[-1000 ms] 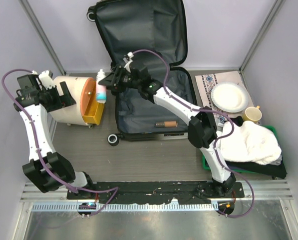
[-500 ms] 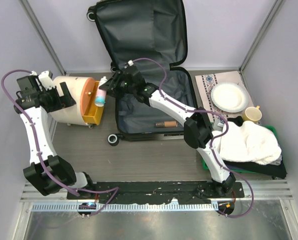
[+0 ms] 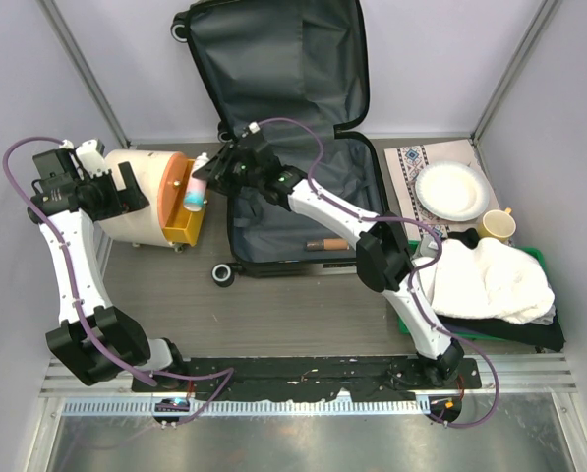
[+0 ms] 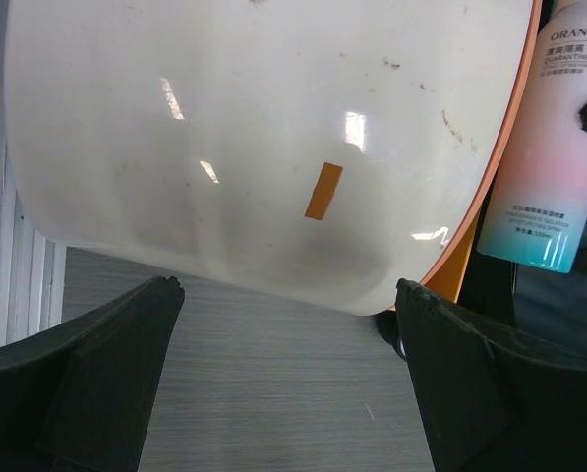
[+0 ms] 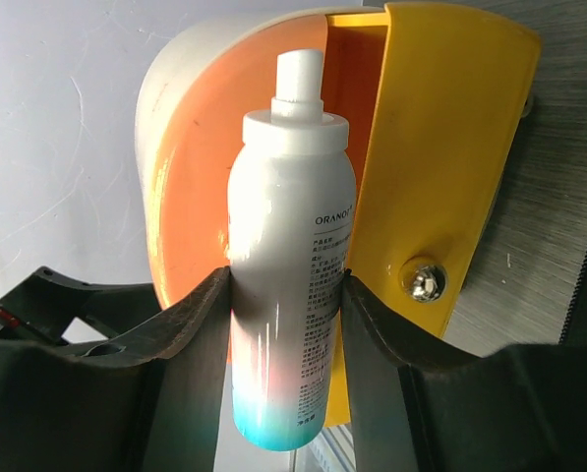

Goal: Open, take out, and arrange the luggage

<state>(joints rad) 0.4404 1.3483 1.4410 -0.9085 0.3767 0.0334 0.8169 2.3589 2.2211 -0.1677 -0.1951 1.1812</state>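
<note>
Nearest on the right edge of the surface (image 3: 273,315), one green tray (image 3: 403,317) carries a heap of white cloth (image 3: 490,280), probably items already sorted out of the case.

Mid-surface lies the one luggage (image 3: 303,211), open. Its base is flat with the grey lining up and its lid leans on the far wall, so the contents are reachable from above. Three black wheels show, one at the near-left corner (image 3: 222,276), one by the hinge at the back left and one at the lid's top. One brown tube (image 3: 327,243) lies in the base, seemingly left to take out.

Left of the case, one cream drawer cabinet stands on small feet, its orange front (image 3: 170,197) and open yellow drawer (image 5: 440,167) facing the luggage. That suits lowering things in from above.

The right tool (image 5: 285,285) grips one spray bottle (image 5: 288,246) around its body, nozzle toward the back and close to the drawer. I judge this the moment of lowering it into the drawer.

The left tool (image 4: 285,290) stands wide and carries nothing. Its fingers (image 4: 126,334) spread above the cabinet, likely to brace it against the push. Contact cannot be told.

At the far-right corner, one patterned mat (image 3: 403,162) bears one white plate (image 3: 452,190), with one yellow mug (image 3: 498,226) just beside it.
</note>
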